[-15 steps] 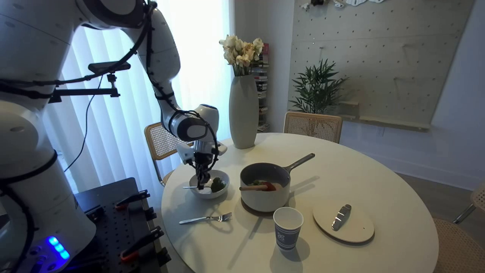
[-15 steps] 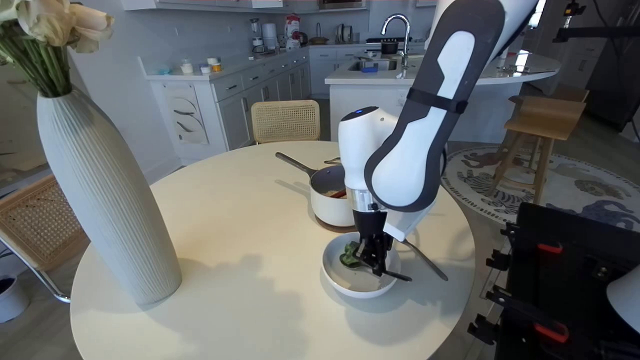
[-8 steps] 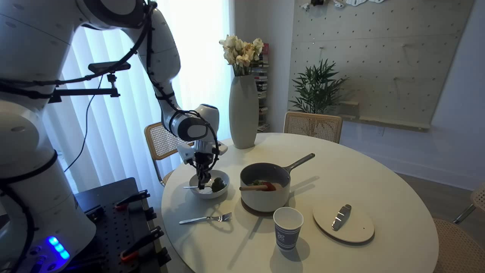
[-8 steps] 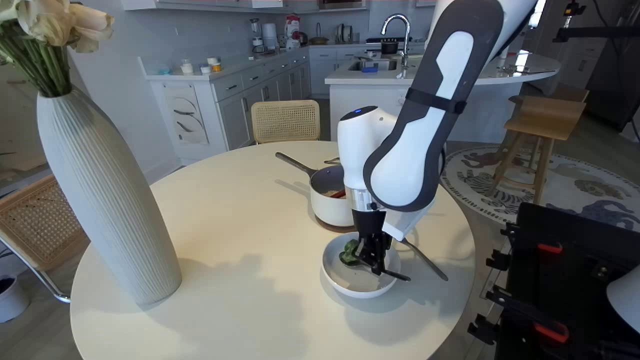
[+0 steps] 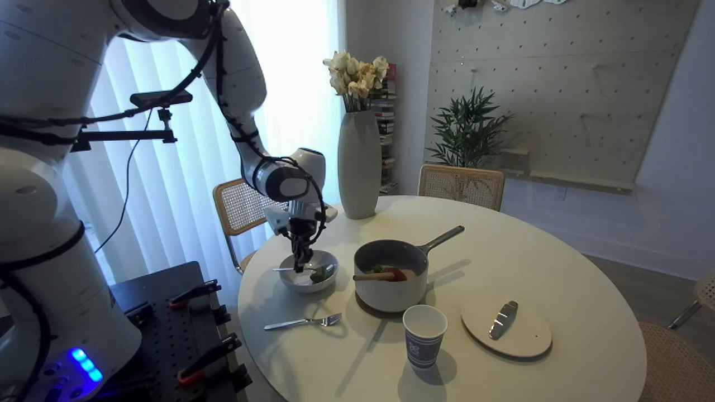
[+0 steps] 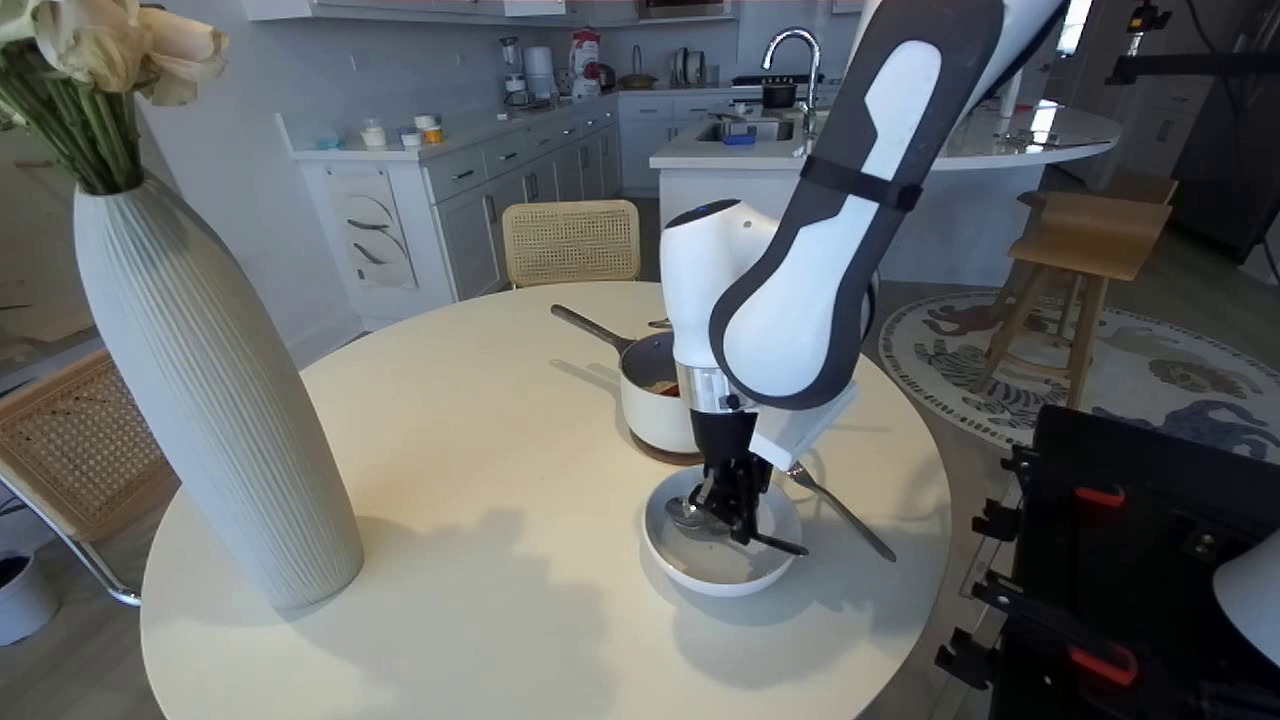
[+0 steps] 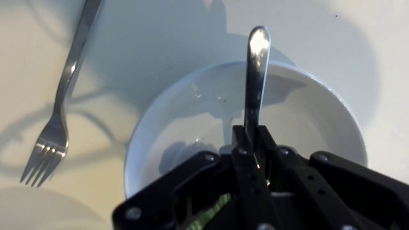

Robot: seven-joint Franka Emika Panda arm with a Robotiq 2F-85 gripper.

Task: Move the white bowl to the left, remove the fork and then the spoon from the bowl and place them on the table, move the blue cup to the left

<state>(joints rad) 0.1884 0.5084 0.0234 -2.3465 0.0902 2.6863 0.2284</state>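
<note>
The spoon (image 7: 256, 70) is over the white bowl (image 7: 332, 127), held by its handle in the claw (image 7: 250, 130). The claw's fingers stand only the handle's thickness apart, one pressed against each side of it. In the wrist view the handle's free end points to 12 o'clock and reaches past the bowl's rim, while the claw hides the rounded end. In an exterior view that rounded end shows within the bowl at about 10 o'clock, the handle running toward 4 o'clock; whether the spoon touches the bowl I cannot tell.

By the clock of an exterior view, with the bowl as centre, green broccoli (image 5: 320, 275) sits inside at about 4 o'clock. The fork (image 5: 301, 322) lies on the table (image 5: 530, 262) near the bowl at 6 o'clock, tines toward 3. A saucepan (image 5: 385, 297) is near the bowl at 3 o'clock, on a brown mat (image 6: 655, 450), with a wooden-handled red utensil (image 5: 374, 276) in it. The blue cup (image 5: 423, 341) stands upright at 4 o'clock, well apart from the bowl. Farther out, between 3 and 4 o'clock, a flat pale plate (image 5: 522, 341) carries a shiny metal piece (image 5: 504, 320). At 1 o'clock rises a tall vase (image 5: 360, 167) of pale flowers (image 5: 357, 78).
</note>
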